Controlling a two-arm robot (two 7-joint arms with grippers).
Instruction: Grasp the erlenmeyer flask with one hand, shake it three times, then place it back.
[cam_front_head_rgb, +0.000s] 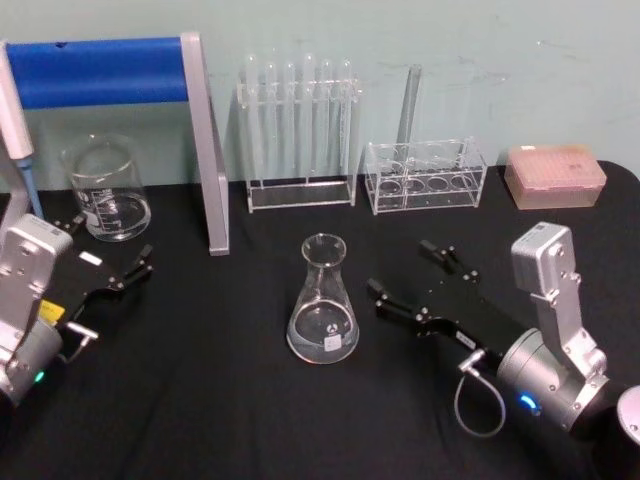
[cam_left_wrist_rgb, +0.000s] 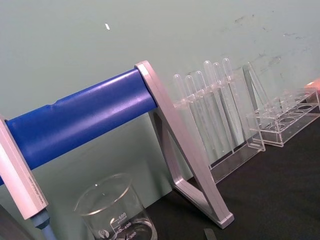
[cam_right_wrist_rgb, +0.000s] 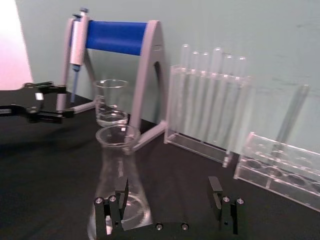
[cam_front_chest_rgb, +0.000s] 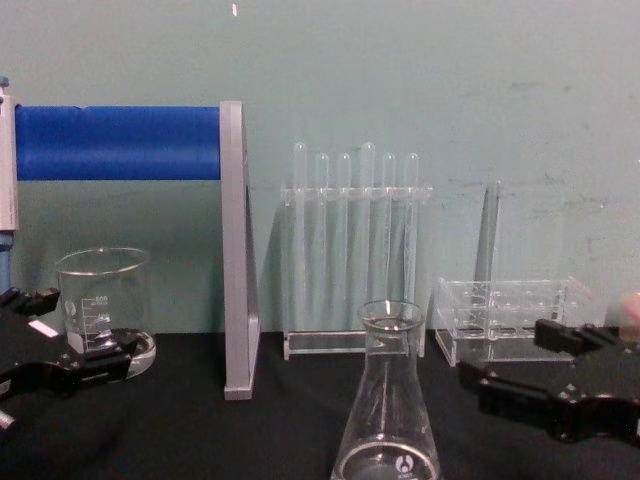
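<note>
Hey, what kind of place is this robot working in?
Most likely a chemistry lab bench, or a mock-up of one: an erlenmeyer flask, a beaker, a rack of test tubes and a pipette on its stand sit on the black table.

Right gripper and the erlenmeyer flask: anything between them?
Nothing: in the head view bare black table lies between the open right gripper and the erlenmeyer flask, gripper on the flask's right, apart. Left gripper idles near the beaker.

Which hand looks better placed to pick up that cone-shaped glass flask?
Probably the right hand: it sits open just beside the erlenmeyer flask, pointing at it. The left hand is farther off, by the beaker.
</note>
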